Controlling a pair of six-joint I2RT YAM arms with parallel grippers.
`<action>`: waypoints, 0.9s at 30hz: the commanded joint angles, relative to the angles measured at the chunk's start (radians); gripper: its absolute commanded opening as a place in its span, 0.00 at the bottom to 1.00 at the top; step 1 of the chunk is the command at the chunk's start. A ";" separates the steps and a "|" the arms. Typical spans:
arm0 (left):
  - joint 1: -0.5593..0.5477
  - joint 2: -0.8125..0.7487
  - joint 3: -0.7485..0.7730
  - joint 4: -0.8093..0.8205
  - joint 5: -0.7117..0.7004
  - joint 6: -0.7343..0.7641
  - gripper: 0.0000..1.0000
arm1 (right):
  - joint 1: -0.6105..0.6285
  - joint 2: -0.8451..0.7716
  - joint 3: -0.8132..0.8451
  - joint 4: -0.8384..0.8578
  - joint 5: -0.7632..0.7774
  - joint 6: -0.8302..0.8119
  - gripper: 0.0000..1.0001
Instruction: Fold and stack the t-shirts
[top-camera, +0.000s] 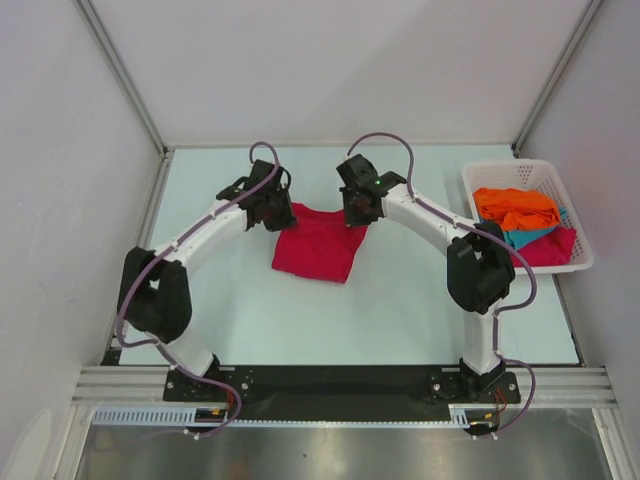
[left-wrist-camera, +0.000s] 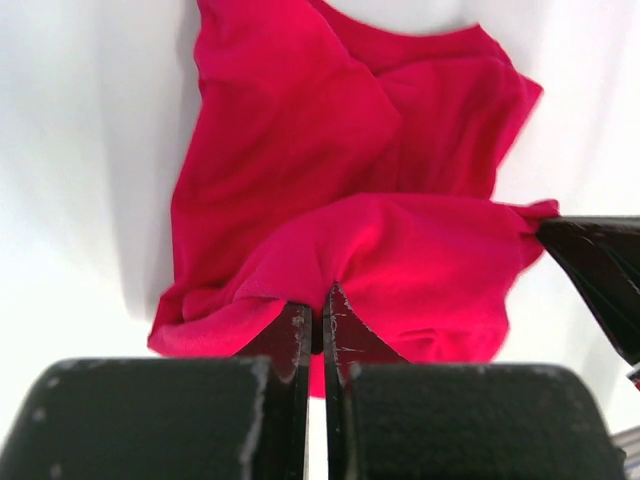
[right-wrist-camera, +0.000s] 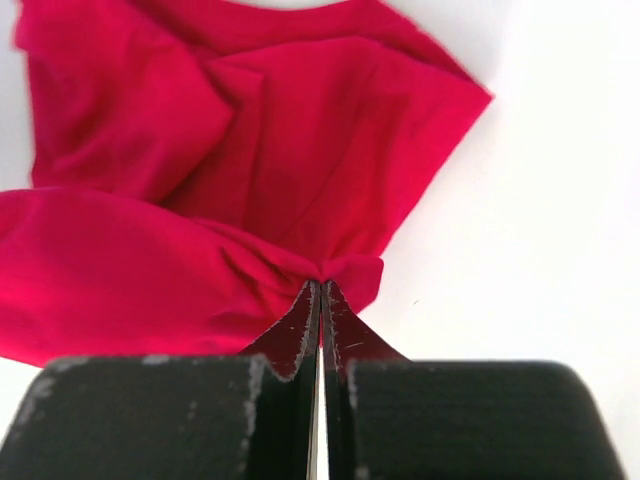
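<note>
A crimson red t-shirt (top-camera: 318, 248) lies rumpled in the middle of the table, its far edge lifted between the two arms. My left gripper (top-camera: 278, 212) is shut on the shirt's far left edge; in the left wrist view the cloth (left-wrist-camera: 330, 150) bunches at the gripper's (left-wrist-camera: 320, 298) tips. My right gripper (top-camera: 357, 214) is shut on the far right edge, the red cloth (right-wrist-camera: 220, 160) pinched at its (right-wrist-camera: 321, 287) tips. An orange t-shirt (top-camera: 515, 206), a teal one (top-camera: 528, 237) and another red one (top-camera: 553, 248) lie in the basket.
The white slatted basket (top-camera: 572, 215) stands at the table's right edge, near the right arm's elbow (top-camera: 480, 270). White walls close in the table at the back and both sides. In the left wrist view the right gripper's black finger (left-wrist-camera: 600, 270) shows at the right.
</note>
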 joint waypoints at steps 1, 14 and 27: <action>0.030 0.083 0.102 0.015 -0.004 0.040 0.00 | -0.036 0.037 0.072 0.013 0.038 -0.027 0.00; 0.082 0.345 0.350 -0.020 0.046 0.054 0.00 | -0.130 0.252 0.318 -0.024 0.063 -0.063 0.00; 0.096 0.465 0.507 -0.077 0.038 0.057 1.00 | -0.147 0.334 0.361 -0.035 0.052 -0.080 0.22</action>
